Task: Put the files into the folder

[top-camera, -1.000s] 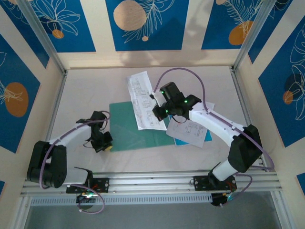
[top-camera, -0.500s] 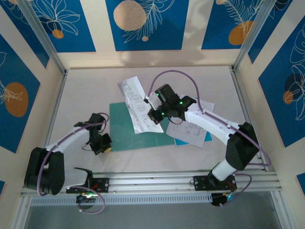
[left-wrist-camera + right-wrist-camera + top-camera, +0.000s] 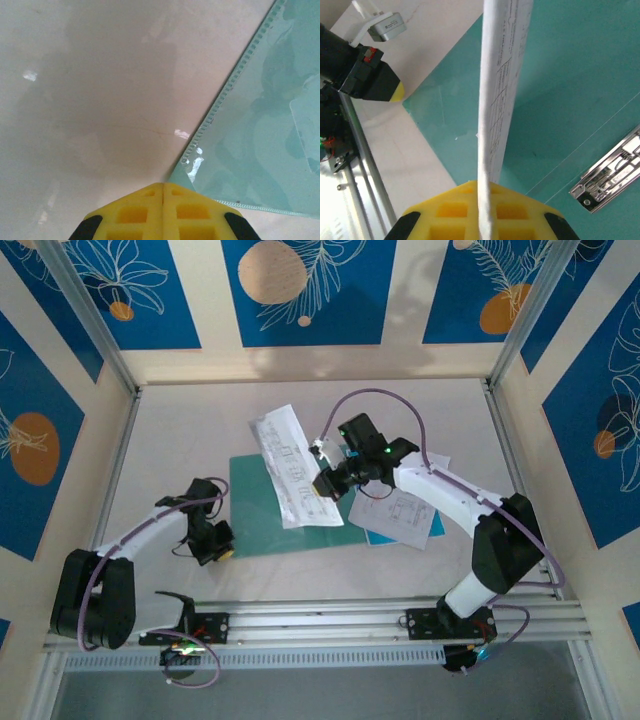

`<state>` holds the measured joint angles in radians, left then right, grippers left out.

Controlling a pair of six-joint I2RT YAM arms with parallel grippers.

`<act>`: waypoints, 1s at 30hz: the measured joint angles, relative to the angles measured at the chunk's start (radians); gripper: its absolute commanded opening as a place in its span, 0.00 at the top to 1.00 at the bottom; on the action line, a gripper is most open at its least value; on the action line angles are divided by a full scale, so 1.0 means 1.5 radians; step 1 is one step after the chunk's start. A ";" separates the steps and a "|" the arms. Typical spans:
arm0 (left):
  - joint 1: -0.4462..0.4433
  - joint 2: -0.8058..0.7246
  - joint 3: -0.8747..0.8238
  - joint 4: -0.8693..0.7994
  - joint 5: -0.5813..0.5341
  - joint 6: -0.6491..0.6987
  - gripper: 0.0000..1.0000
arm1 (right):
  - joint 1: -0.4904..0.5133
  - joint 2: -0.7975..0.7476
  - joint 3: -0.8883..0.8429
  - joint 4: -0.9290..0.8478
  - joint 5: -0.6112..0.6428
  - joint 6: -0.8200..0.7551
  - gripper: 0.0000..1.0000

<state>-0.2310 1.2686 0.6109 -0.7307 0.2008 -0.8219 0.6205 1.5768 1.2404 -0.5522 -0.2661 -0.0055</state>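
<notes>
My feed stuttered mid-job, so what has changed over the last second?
The right claw, shut on a printed paper sheet, swung it left and toward the arms, so more of it now hangs over the teal folder. Nothing was taken or let go. The left claw stayed shut at the folder's near-left corner; the other sheets on the right did not move.

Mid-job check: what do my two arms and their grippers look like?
Left arm and right arm: white links, black joints and bases, a purple cable looping along each. Green lights on the right wrist. Left gripper and right gripper have black bodies and yellow grid-moulded pads.
</notes>
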 measured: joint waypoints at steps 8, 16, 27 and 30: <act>0.000 0.000 -0.002 0.001 0.000 0.000 1.00 | -0.031 0.000 -0.046 -0.007 -0.055 -0.002 1.00; 0.004 0.005 -0.005 0.005 -0.004 0.000 1.00 | -0.054 0.039 -0.100 0.049 -0.104 0.049 1.00; 0.015 0.024 -0.015 0.024 0.001 -0.010 1.00 | -0.077 0.113 -0.104 0.112 -0.137 0.101 1.00; 0.016 0.022 -0.017 0.026 0.004 -0.012 1.00 | -0.094 0.116 -0.104 0.117 -0.139 0.110 1.00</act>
<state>-0.2066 1.3018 0.5858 -0.6914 0.2066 -0.8402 0.4789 1.7504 1.0840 -0.3759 -0.4751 0.1589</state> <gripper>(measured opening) 0.041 0.067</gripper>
